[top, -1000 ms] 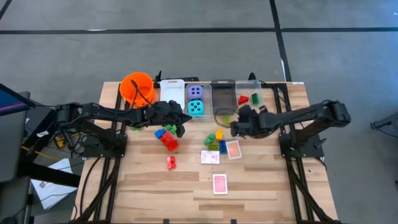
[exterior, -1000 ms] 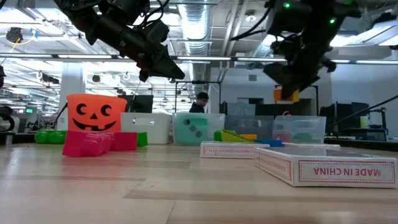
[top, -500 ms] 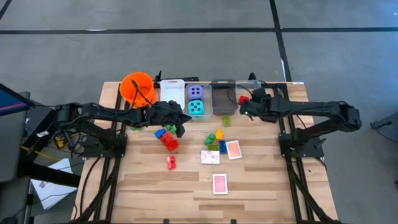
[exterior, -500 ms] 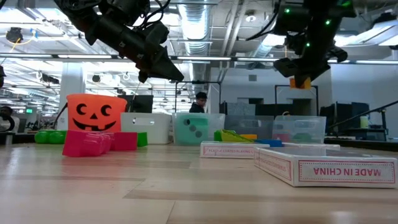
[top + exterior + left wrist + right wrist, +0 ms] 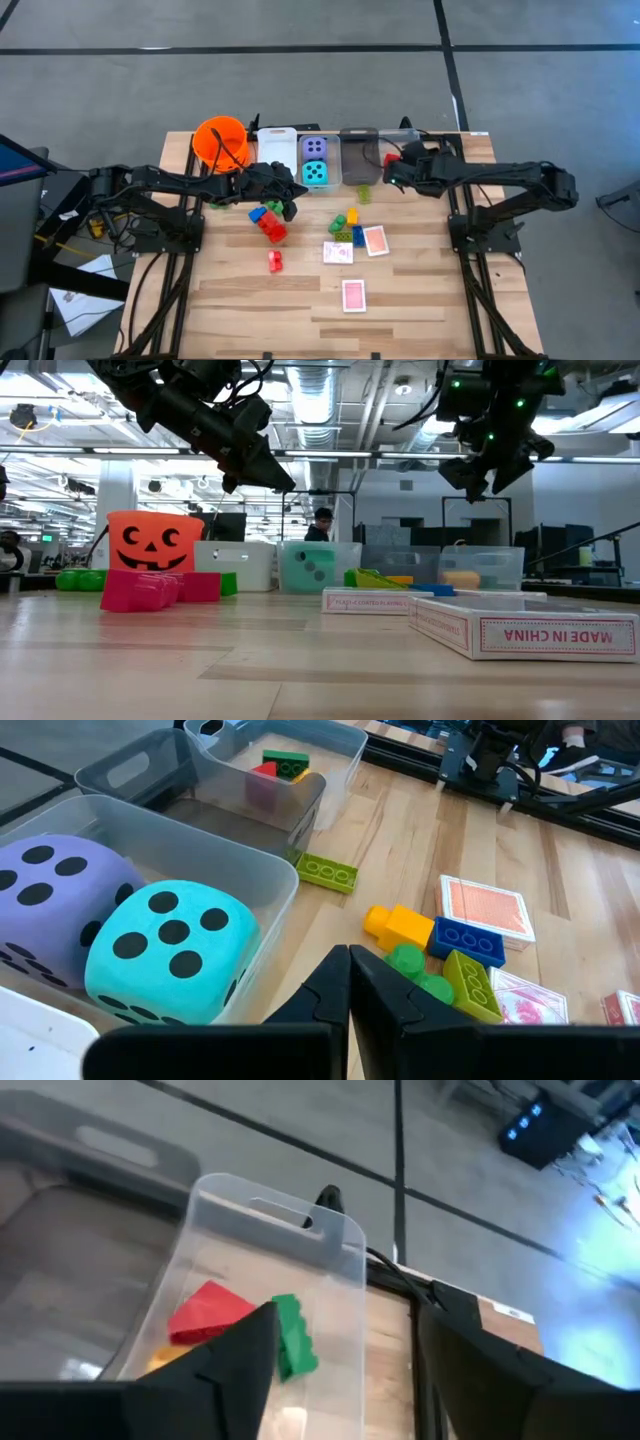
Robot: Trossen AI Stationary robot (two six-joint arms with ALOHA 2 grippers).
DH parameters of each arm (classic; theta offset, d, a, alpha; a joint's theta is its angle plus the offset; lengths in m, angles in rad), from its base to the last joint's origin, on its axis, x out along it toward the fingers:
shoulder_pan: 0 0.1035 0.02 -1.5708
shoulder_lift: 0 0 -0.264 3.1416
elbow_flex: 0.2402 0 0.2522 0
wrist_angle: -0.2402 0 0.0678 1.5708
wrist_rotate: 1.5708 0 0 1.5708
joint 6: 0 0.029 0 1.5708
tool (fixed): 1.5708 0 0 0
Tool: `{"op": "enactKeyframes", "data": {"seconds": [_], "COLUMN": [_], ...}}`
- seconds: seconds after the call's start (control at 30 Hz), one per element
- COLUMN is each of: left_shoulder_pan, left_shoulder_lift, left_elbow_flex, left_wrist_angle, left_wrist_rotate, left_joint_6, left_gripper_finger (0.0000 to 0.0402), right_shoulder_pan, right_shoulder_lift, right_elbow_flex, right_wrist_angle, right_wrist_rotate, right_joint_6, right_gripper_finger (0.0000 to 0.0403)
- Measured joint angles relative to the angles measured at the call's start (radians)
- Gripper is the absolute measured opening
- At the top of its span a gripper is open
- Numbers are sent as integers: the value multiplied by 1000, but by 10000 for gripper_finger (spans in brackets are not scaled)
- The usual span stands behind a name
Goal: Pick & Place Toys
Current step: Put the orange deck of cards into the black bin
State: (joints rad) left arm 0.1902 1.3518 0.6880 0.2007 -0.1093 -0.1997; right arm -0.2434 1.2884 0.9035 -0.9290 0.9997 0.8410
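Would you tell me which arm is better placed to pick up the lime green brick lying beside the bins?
The right: its open gripper hangs over the brick bin, just beside the lime green brick. The left gripper is shut and farther off.

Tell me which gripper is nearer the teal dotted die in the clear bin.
Left. The left gripper hangs just in front of the teal dotted die, to its left. The right gripper is farther off, over the bin with small bricks.

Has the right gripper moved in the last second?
Yes. The right gripper has swung from beside the loose bricks toward the table's far edge and now hangs open over the clear bin holding red and green bricks.
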Motion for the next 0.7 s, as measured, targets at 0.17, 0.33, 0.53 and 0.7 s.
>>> {"op": "enactKeyframes", "data": {"seconds": [0.17,0.33,0.53,0.7], "left_shoulder_pan": [0,0,0,0], "left_shoulder_lift": [0,0,0,0], "left_elbow_flex": [0,0,0,0], "left_wrist_angle": [0,0,1,37], "left_wrist_rotate": [-1,-5,-4,-4], "left_joint_6": [0,0,0,0], "left_gripper_finger": [0,0,0,0], "right_shoulder_pan": [135,344,597,727], "right_shoulder_lift": [0,0,50,173], "right_elbow_flex": [0,0,0,0], "right_wrist_angle": [2,2,10,23], "right_wrist_rotate": [-1,43,83,84], "right_joint_6": [5,137,411,646], "right_gripper_finger": [264,265,266,266]}}
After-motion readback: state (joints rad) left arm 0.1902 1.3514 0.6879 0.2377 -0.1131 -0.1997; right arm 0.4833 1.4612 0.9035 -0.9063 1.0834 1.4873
